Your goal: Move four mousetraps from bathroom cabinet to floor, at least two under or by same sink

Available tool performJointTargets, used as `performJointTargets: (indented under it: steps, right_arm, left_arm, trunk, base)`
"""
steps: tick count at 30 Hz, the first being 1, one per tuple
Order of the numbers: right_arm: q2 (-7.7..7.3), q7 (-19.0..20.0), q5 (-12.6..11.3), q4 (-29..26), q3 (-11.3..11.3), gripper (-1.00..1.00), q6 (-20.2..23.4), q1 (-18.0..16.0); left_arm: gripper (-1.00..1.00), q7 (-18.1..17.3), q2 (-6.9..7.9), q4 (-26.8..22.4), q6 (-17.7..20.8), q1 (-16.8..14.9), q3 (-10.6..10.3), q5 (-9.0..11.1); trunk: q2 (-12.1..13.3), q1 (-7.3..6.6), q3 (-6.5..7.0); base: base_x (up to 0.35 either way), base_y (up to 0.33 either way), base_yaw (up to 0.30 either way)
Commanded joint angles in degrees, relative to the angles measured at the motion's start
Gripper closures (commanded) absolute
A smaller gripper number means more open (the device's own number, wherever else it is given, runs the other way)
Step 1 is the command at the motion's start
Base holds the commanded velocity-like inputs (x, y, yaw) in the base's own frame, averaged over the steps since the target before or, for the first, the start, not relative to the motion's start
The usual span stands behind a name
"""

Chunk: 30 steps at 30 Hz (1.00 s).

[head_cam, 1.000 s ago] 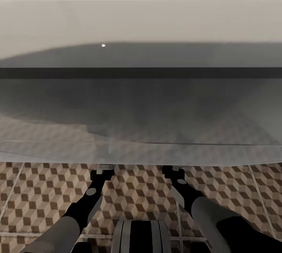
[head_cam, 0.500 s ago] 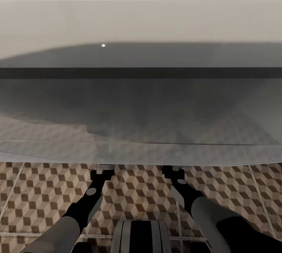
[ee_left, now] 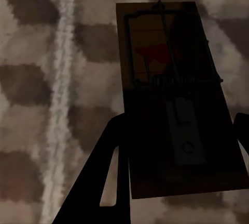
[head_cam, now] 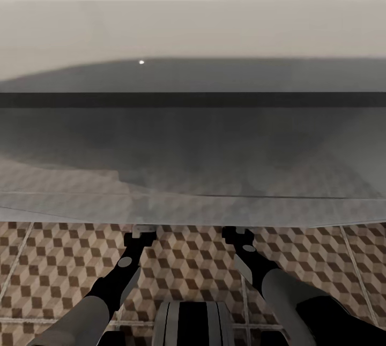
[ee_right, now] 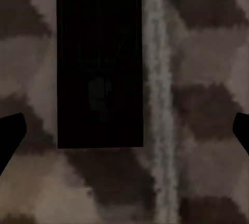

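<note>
Apparently mid-placement – left gripper (ee_left: 174, 156) clenched on a mousetrap (ee_left: 174, 94) just above bathroom floor (ee_left: 36, 104) beneath the white sink (head_cam: 193, 30). Right gripper (ee_right: 124, 135) spread, 2nd trap (ee_right: 98, 63) released on tiles. Other two unseen.

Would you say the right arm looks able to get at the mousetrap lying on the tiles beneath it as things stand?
Probably yes. In the right wrist view the mousetrap lies flat on the bathroom floor, and the right end effector is open with its fingers spread wide. The trap's near end lies between them, though the mousetrap sits off centre.
</note>
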Motion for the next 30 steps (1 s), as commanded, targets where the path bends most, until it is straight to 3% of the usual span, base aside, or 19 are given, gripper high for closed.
performJointTargets:
  steps: [1, 9, 30]
  right_arm:
    - [0.0, -0.2, -0.6, 0.1, 0.5, -1.0, -0.2, 0.0]
    - [0.0, -0.2, -2.1, 0.0, 0.5, -1.0, -0.3, 0.0]
    - [-0.07, 0.3, -2.5, 0.0, 0.6, -1.0, -0.4, 0.0]
  left_arm:
    - [1.0, 0.7, 0.04, 0.0, -0.1, 0.0, -0.4, -0.1]
    - [1.0, 0.7, 0.04, 0.0, -0.1, 0.0, -0.4, -0.1]
    - [1.0, 0.7, -0.04, -1.0, -0.1, -0.4, -0.4, -0.2]
  trunk:
    - [0.0, -0.01, -0.03]
    - [0.0, -0.01, -0.03]
    - [0.0, -0.01, -0.03]
  base:
    - [0.0, 0.0, 0.0]
    - [0.0, 0.0, 0.0]
    - [0.0, 0.0, 0.0]
